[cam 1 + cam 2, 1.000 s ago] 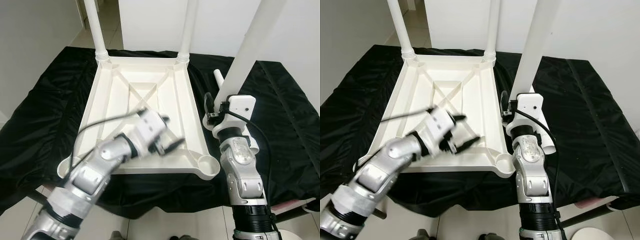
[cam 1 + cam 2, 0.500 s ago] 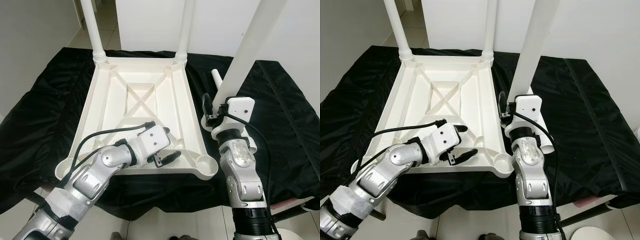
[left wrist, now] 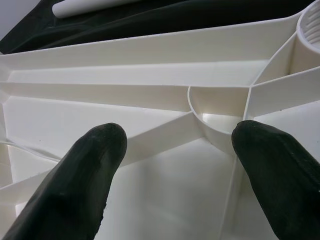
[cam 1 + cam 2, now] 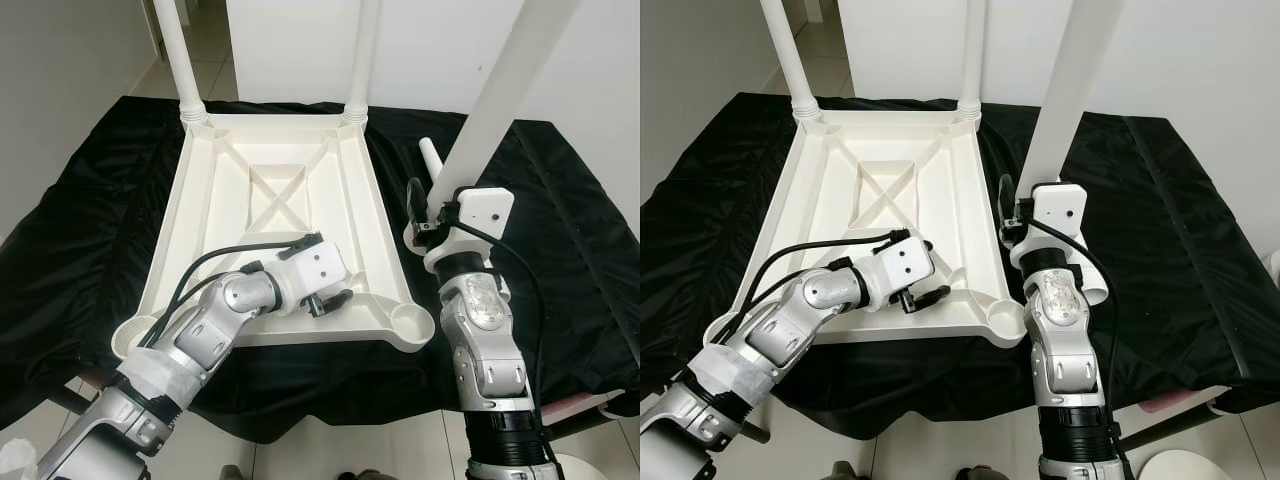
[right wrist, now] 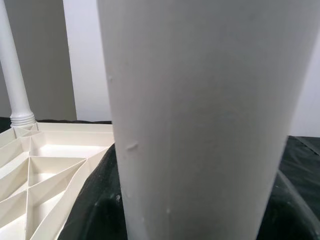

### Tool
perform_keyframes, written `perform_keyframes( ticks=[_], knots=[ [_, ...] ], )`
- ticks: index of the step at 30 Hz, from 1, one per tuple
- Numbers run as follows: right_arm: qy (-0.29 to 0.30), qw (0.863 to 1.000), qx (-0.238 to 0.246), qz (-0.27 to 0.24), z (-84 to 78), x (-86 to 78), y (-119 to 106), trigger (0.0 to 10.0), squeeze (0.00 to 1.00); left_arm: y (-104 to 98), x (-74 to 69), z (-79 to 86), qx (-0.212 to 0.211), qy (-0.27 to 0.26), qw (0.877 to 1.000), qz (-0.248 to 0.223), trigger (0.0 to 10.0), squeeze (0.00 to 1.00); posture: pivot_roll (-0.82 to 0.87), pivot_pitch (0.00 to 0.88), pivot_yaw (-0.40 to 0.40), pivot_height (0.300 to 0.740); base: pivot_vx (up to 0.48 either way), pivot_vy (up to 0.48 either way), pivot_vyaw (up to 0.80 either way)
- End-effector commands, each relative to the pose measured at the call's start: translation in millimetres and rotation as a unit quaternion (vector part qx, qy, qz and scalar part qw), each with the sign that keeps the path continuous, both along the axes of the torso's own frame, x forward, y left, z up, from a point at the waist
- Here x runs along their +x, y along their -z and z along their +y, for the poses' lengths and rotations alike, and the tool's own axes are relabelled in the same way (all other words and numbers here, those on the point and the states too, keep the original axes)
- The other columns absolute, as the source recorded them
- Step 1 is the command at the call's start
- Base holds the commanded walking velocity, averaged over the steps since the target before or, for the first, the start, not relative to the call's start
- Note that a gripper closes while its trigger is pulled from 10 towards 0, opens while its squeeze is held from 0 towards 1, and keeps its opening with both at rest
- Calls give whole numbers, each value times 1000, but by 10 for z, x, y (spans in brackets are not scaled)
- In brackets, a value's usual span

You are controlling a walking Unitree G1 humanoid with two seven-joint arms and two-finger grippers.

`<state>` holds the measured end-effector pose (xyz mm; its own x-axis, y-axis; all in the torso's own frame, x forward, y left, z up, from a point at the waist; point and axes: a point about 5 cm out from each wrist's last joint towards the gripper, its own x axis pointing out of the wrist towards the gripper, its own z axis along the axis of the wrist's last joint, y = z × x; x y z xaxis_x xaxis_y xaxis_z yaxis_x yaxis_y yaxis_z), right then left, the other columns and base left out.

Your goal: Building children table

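left eye view: the white plastic table top [image 4: 275, 200] lies upside down on a black cloth [image 4: 80, 230], its ribbed underside up, with a crossed brace in the middle panel. two white legs [image 4: 175, 60] stand upright in the far corner sockets. the near right corner has a round socket [image 4: 408, 322] with no leg in it. the left gripper [image 4: 330, 300] sits low inside the tray near that socket, its black fingers apart with nothing between them. the right gripper [image 4: 425, 215] is just beside the table's right edge, grasping a long white leg [image 4: 490, 100] that tilts up and to the right. another white leg [image 4: 432, 160] lies on the cloth behind it.

right eye view: the same scene, with more of the cloth's right side and its fold showing.

left wrist view: close up, the two black fingertips [image 3: 87, 165] are spread wide over the ribs, and a curved rib wall [image 3: 215, 112] lies between them; a threaded socket rim [image 3: 310, 25] sits at the corner.

right wrist view: the held leg's smooth white shaft takes up most of the frame, upright, with a far standing leg [image 5: 15, 85] and the ribbed tray corner [image 5: 45, 170] beside it.
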<state>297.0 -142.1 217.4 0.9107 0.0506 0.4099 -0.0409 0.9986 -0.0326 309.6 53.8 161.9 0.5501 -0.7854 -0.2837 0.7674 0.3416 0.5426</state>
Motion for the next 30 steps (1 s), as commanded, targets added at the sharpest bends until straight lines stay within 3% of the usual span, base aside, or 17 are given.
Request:
perform_keyframes(
  ticks=[1, 6, 10, 15, 16, 17, 20, 22, 25, 28, 30],
  knots=[
    [3, 1000, 4, -12, -15, 0, -44, 10000, 0, -10, 120, 85, -12, -89, 995, -41, 10000, 0, -39, 102, 0, 740, 0, 0, 0],
    [3, 1000, 5, -12, -16, 0, -44, 10000, 0, -25, 170, 98, -12, -105, 993, -45, 10000, 0, -40, 104, 1, 740, 0, 0, 0],
    [3, 1000, 7, -2, -25, -24, 7, 10000, 0, -88, 330, 184, -19, -168, 983, -70, 10000, 0, -43, 106, 4, 740, 0, 0, 0],
    [5, 1000, 4, 29, -57, -73, 135, 10000, 0, -118, 316, 260, -44, -171, 983, -53, 10000, 0, -42, 108, 6, 740, 0, 0, 0],
    [7, 999, 2, 43, -77, -95, 192, 10000, 0, -164, 237, 252, -91, -139, 986, -30, 10000, 0, -41, 111, 4, 740, 0, 0, 0],
    [7, 999, 2, 43, -77, -95, 192, 10000, 0, -164, 237, 252, -91, -139, 986, -30, 10000, 0, -41, 111, 4, 740, 0, 0, 0],
    [6, 999, -4, 52, -92, -116, 239, 10000, 0, -242, 71, 243, -153, -73, 985, 1, 10000, 0, -40, 110, 2, 740, 0, 0, 0],
    [5, 999, -6, 54, -94, -120, 248, 10000, 0, -252, 39, 244, -164, -61, 985, 9, 10000, 0, -37, 109, 0, 740, 0, 0, 0],
    [-6, 998, -12, 61, -83, -136, 292, 10000, 0, -262, -83, 247, -212, -17, 974, 78, 10000, 0, -34, 105, -4, 740, 0, 0, 0],
    [-21, 997, -22, 71, -48, -157, 345, 10000, 0, -272, -210, 235, -231, 26, 966, 114, 10000, 0, -30, 102, -9, 740, 0, 0, 0],
    [-21, 997, -22, 71, -48, -157, 345, 10000, 0, -272, -210, 235, -231, 26, 966, 114, 10000, 0, -30, 102, -9, 740, 0, 0, 0]
  ],
)
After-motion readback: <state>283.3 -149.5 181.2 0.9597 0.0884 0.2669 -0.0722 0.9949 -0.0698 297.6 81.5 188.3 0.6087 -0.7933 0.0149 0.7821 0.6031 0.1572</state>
